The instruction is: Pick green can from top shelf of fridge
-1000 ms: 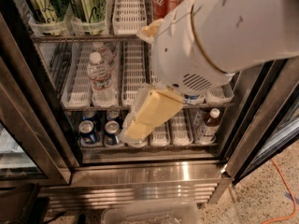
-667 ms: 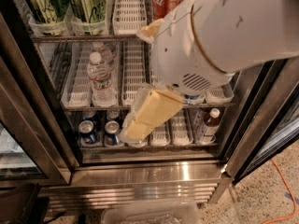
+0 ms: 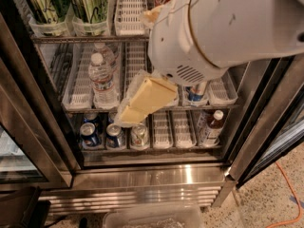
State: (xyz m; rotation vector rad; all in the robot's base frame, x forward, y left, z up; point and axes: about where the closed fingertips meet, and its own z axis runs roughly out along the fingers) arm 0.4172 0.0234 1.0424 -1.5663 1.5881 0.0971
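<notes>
The reach is only at its approach stage: the gripper [image 3: 142, 102] hangs in front of the middle rack of the fridge [image 3: 142, 175], pointing down and to the left, just right of a water bottle [image 3: 101, 80] and holding nothing. It is wide open, though the bulky white arm [image 3: 228, 27] covers much of it. The green can [image 3: 90, 3] stands on the top shelf [image 3: 71, 38] at the upper left, beside another like it [image 3: 43, 4], both well above the gripper. The next move, as I judge it, calls for lifting and swinging left to the height of the cans, then going in level at the nearer one, without brushing its neighbour or the white lane tray [image 3: 130, 8] beside it
</notes>
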